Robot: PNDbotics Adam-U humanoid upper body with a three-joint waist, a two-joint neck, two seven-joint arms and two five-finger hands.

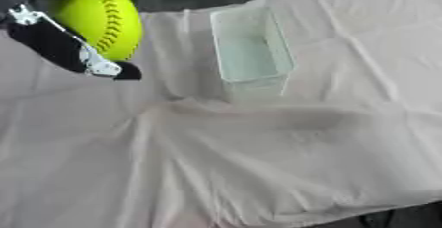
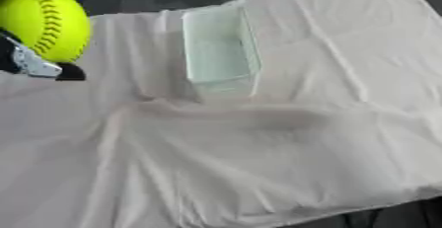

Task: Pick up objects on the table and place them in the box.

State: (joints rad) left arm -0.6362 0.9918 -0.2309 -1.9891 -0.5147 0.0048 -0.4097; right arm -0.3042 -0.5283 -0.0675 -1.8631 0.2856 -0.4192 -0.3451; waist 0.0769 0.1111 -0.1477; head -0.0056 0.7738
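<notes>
- softball, bright yellow-green with a line of red stitching curving down its face, is sitting at the upper left of both views, raised off the cloth and well to the left of the box.
- left hand is coming in from the upper left corner, black with silver fittings, and is cradling the ball from its left and lower side; its fingers are curling round the ball's underside, so they are holding the softball rather than standing wide.
- a dark bar of the same hand is crossing the top left of the ball in the left eye view.
- cloth, pale cream and wrinkled, is covering the worktop across nearly the whole picture, with a raised fold running from left of centre toward the middle.
- box, clear with faint green-tinted walls, is standing on the cloth above the centre, long and narrow, its open top facing up and its long side running away from the camera; nothing can be made out inside it.
- dark floor is showing past the far edge of the cloth and at the lower right corner.
</notes>
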